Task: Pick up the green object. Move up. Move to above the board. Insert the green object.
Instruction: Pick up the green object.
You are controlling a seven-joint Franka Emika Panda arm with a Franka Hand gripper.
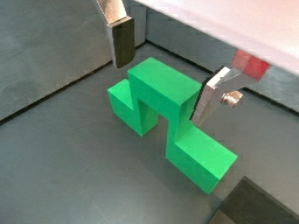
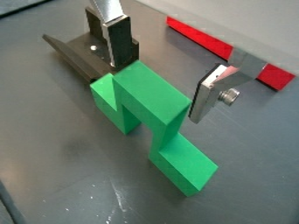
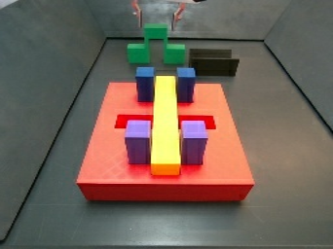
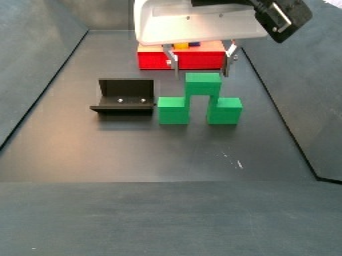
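The green object (image 4: 201, 98) stands on the dark floor, its raised middle cube between two lower side cubes. It also shows in both wrist views (image 1: 163, 92) (image 2: 146, 98) and in a side view (image 3: 156, 45). My gripper (image 4: 198, 58) is open and lowered round the raised cube (image 1: 163, 87) (image 2: 159, 87). One finger (image 1: 121, 44) stands clear of the cube. The opposite finger (image 1: 211, 94) is close against its side. The red board (image 3: 104, 146) lies apart, carrying a yellow bar (image 3: 166, 122), blue posts (image 3: 146, 82) and purple posts (image 3: 138, 142).
The dark fixture (image 4: 123, 98) stands beside the green object, also seen in a side view (image 3: 215, 62). Grey walls enclose the floor. An edge of the red board shows in one wrist view (image 1: 249, 65) (image 2: 211, 44) and behind the gripper (image 4: 152, 60).
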